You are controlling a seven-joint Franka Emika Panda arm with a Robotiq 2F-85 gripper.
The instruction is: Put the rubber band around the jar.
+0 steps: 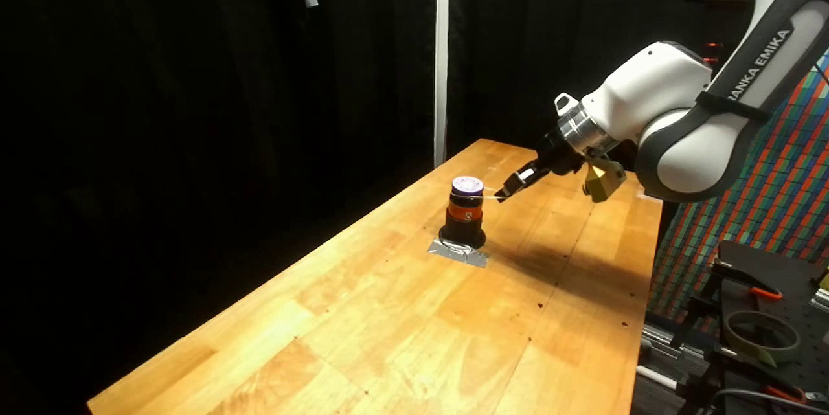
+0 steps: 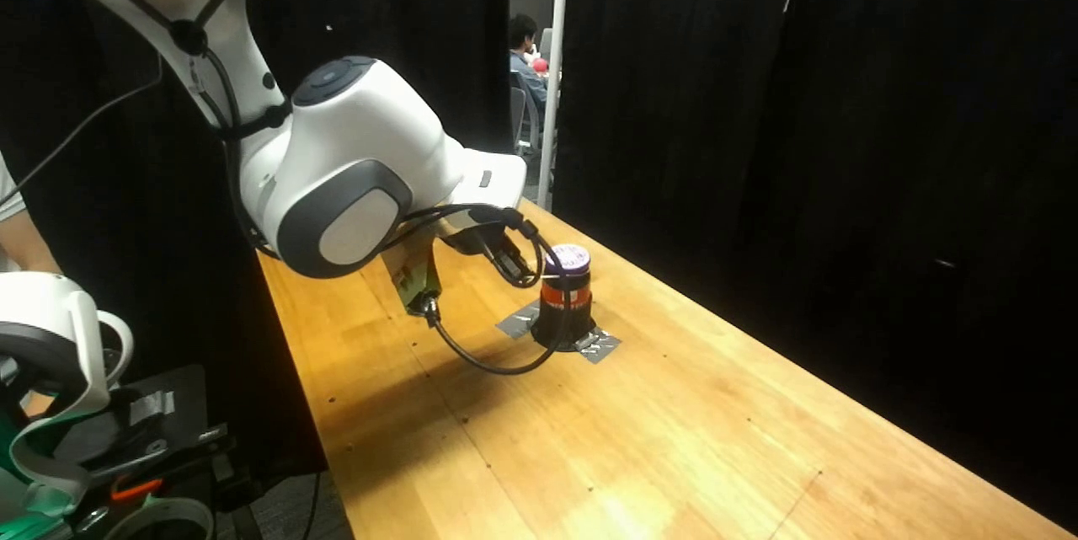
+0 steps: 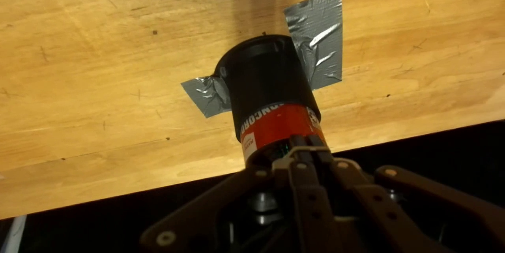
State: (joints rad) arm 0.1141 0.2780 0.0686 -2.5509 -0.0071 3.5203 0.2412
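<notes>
The jar stands upright with a purple lid, an orange-red label and a black base; it also shows in an exterior view and the wrist view. My gripper is beside the jar's upper part, with its fingertips just below lid height. In the wrist view its fingers are close together. The rubber band is a thin pale line stretched from my fingertips to the jar's neck under the lid. It crosses over my fingers in the wrist view. Whether it passes round the jar's far side is hidden.
Grey tape fixes the black base to the wooden table. A black cable from the wrist loops in front of the jar. The table's long edge lies close behind the jar. A tape roll lies on a dark cart beside the table.
</notes>
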